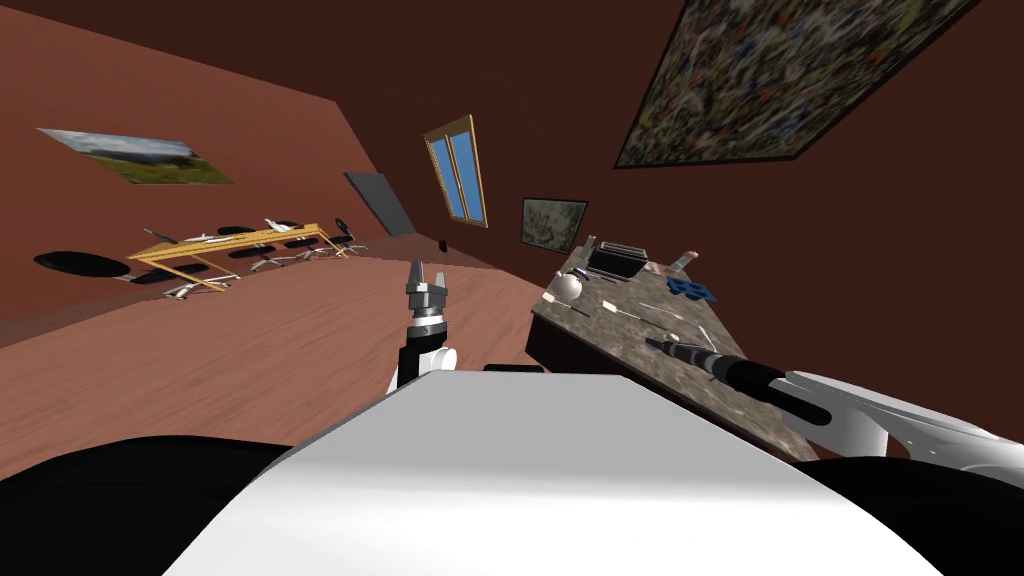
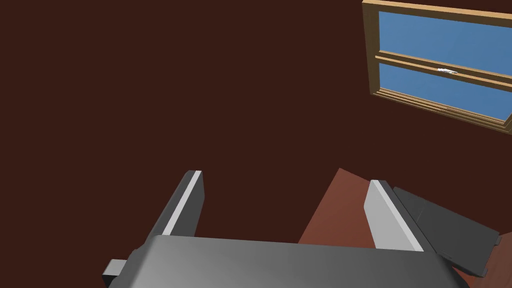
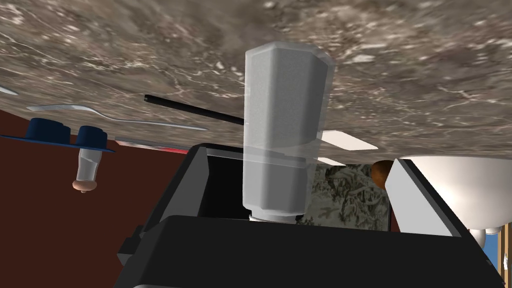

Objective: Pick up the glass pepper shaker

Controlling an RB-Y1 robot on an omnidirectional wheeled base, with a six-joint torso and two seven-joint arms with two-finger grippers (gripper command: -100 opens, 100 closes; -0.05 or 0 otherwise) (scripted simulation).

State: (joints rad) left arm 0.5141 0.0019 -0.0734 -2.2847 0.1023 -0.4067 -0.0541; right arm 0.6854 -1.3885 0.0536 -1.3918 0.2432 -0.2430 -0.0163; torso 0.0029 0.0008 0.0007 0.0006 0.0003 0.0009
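The shaker (image 3: 282,125) is a clear, faceted glass jar with grey contents, standing on the marbled stone counter (image 3: 150,50). My right gripper (image 3: 300,157) is open around it, a finger on either side with a gap to each, and the shaker's end lies close to the gripper's body. In the head view my right gripper (image 1: 662,346) reaches low over the counter (image 1: 640,375) from the right. My left gripper (image 1: 426,272) is held up in front of my chest, away from the counter, and is open (image 2: 286,177) with nothing between its fingers.
On the counter beyond the shaker lie a fork (image 3: 115,116), a thin black rod (image 3: 192,110), a blue holder (image 3: 65,134), a small corked bottle (image 3: 87,170) and a white rounded pot. A dark box (image 1: 617,262) stands at the counter's far end. A wooden table (image 1: 235,243) stands far left.
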